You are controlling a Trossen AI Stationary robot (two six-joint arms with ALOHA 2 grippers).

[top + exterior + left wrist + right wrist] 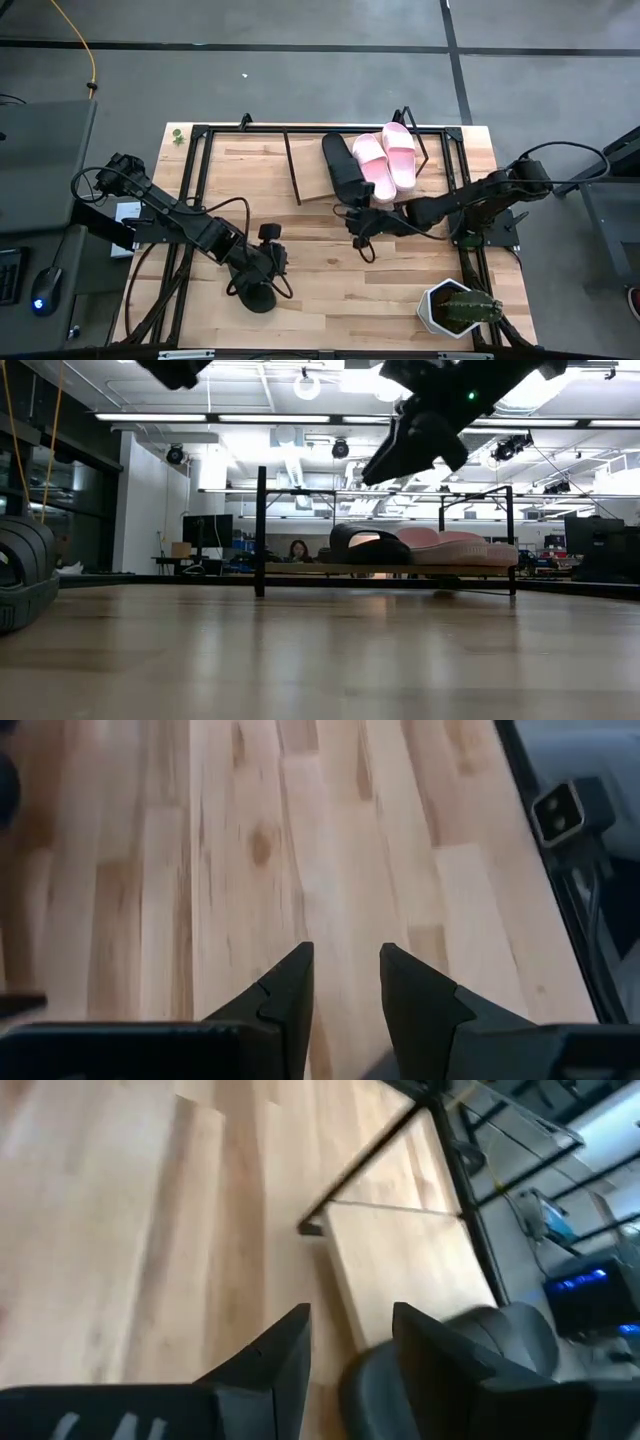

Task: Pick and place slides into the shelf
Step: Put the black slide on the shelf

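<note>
Resting on the shelf (325, 180) at the far side of the table (400, 285) are 3 slides: 1 black slide (345, 165) and, just to its right, 2 pink slides (386, 158) side by side. The shelf's left half shows bare wooden board. In the low view the black slide (368, 544) sits left of the pink ones (455, 547) on the board, inside the thin black wire frame (262, 530).

The right gripper (358, 222) hangs just in front of the shelf's near edge, close to the toe of the black slide. Its wrist view shows the 2 fingers (275, 1355) parted by a narrow gap with nothing between them, the shelf's corner and the black slide (480, 1345) just ahead.

The left gripper (268, 262) sits over the near left part of the table, next to a 4th, black slide (255, 297). Its fingers (290, 990) also stand narrowly apart, empty, above bare wood.

A potted plant (458, 308) stands at the near right corner.
</note>
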